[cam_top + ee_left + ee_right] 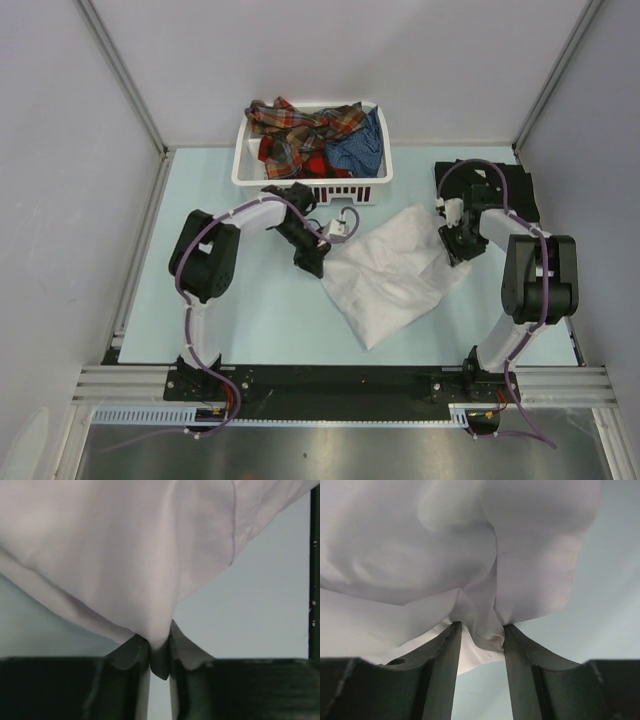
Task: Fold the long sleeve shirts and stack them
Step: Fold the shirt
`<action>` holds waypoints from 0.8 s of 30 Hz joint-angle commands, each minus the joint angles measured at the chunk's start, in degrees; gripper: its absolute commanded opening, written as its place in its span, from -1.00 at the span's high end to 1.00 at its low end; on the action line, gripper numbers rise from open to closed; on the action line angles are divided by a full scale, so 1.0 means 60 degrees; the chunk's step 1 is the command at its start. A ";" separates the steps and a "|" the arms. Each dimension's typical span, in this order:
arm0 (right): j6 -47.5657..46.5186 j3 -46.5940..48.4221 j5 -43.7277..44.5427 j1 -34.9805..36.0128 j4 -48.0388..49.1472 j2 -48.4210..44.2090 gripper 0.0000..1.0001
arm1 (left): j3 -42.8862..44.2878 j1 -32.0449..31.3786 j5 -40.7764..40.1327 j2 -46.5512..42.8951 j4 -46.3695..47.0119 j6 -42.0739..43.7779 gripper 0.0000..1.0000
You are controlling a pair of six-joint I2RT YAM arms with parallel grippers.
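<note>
Top view: we see the white shirt rumpled on the table, with plaid and blue shirts in the basket. Both arms bend inward and low at its opposite edges, likely to stretch it flat. Left wrist: left pincer clamped on a shirt fold. Right wrist: right pincer part open around bunched cloth.

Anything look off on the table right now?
Nothing broken or spilled. The white shirt sits crumpled and askew, the left arm's jaws shut on its edge, the right's still part open around it. A plaid shirt droops over the basket rim at the back left.
</note>
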 commanded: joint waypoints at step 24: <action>-0.1023 0.0300 -0.0171 0.5662 0.2431 0.1150 0.17 | -0.6328 0.1358 0.1207 -0.6442 0.0238 -0.1102 -0.40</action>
